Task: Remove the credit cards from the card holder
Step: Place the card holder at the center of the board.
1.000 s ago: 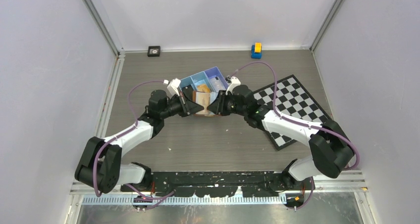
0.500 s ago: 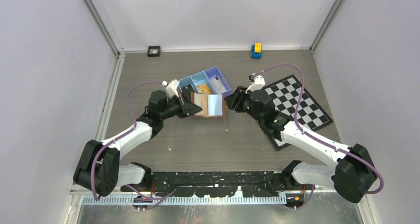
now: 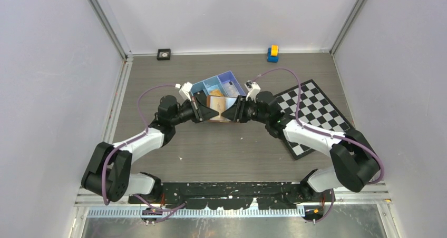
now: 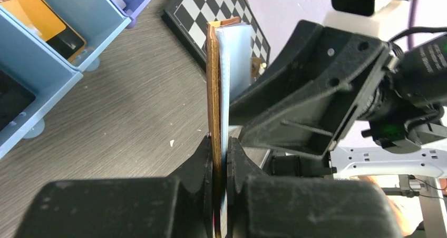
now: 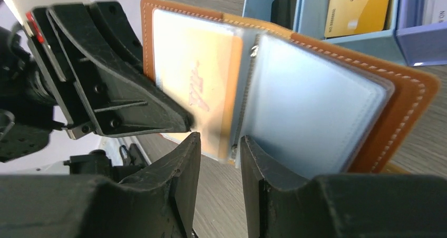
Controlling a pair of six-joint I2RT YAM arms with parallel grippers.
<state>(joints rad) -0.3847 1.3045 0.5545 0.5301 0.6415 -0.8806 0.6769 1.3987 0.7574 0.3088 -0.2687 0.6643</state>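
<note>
Grips holder tight in left claw, with right claw open by card. Might pinch sleeve too and yank holder loose.

No text can be read clearly. On the orange card inside the card holder there is a reddish slanted logo mark, its letters not decipherable. The second orange card in the blue tray has a line of tiny dark print and part of a large logo, both unreadable. Other views: nothing legible.
</note>
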